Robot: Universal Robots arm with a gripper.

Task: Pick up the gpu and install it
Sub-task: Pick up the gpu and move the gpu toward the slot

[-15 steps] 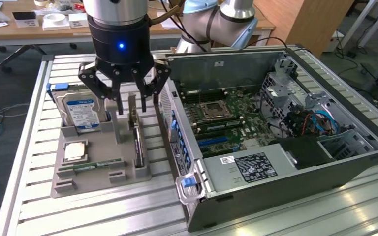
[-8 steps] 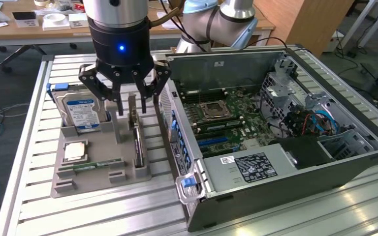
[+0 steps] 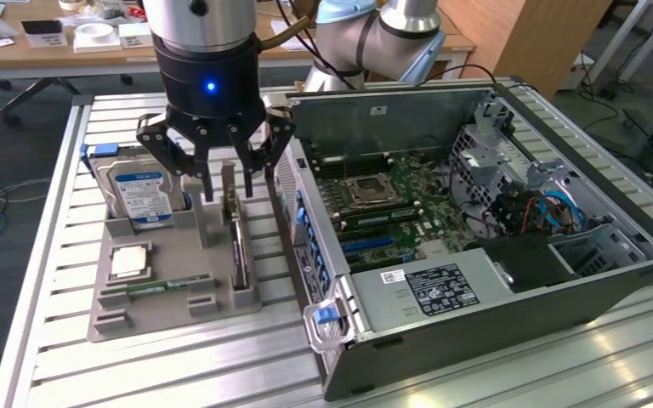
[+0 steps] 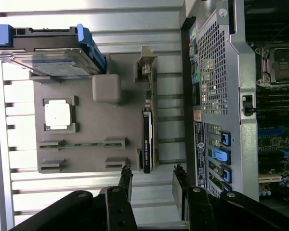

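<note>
I'm at the pick-up stage: the claw hangs over the gpu, which stands on edge in a slot of the grey parts tray. The tray sits on the slatted tabletop, just to the exterior view's left of the open computer case. The card's metal bracket end is at the far end of the tray, and its dark body runs toward the near edge.

The claw is spread wide and holds nothing. In the wrist view its two fingertips stand either side of the card's line, with the gpu running between them. I can't tell from either view whether a pad already touches the card. To me it looks clear of it.

To do this well, I'd judge these points matter most:
- The thin edge should sit centred between the pads, so that closing doesn't push the card sideways in its slot.
- The wrist should be square to the card's length.
- The grip belongs on the board's flat faces, not on the bracket or on any raised component.
- The lift should be straight up, since a tilt could bind the card in the tray.

The hard drive stands close on the exterior view's left, so the outer finger needs watching there. The case wall is close on the other side.
</note>
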